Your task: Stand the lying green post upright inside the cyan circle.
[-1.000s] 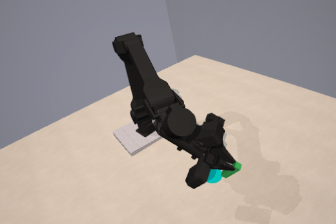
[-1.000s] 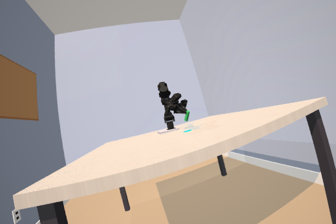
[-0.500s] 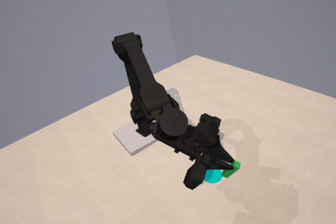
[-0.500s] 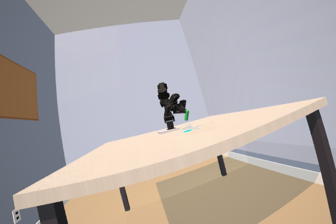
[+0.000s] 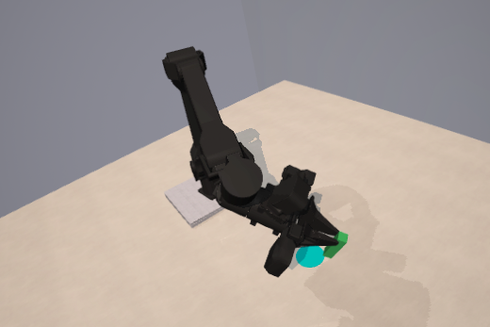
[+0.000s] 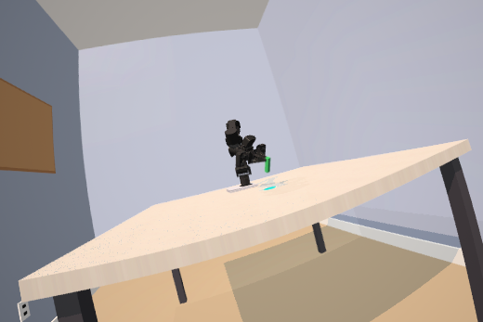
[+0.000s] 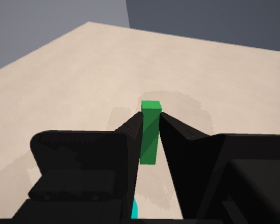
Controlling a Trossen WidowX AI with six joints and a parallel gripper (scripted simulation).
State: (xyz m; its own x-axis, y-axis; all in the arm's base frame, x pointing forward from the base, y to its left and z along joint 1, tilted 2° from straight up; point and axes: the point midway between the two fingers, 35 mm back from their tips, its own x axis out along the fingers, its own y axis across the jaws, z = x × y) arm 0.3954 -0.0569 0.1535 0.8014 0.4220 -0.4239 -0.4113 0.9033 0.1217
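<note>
My gripper [image 5: 338,238] [image 7: 150,116] is shut on the green post [image 5: 335,246] [image 6: 267,164] [image 7: 149,142] near its upper end. The post hangs from the fingertips, close to upright, well above the table in the exterior view. The cyan circle [image 5: 310,257] [image 6: 269,188] lies flat on the table, below the post in the exterior view. In the wrist view only a sliver of the circle [image 7: 134,209] shows at the bottom, beside the left finger; the rest is hidden by the gripper.
The arm stands by a thin pale grey slab [image 5: 190,204] [image 6: 233,190] that lies on the table [image 5: 118,265] [image 6: 186,233]. The arm's shadow falls on the table around the circle. Grey walls rise behind the table's far edges.
</note>
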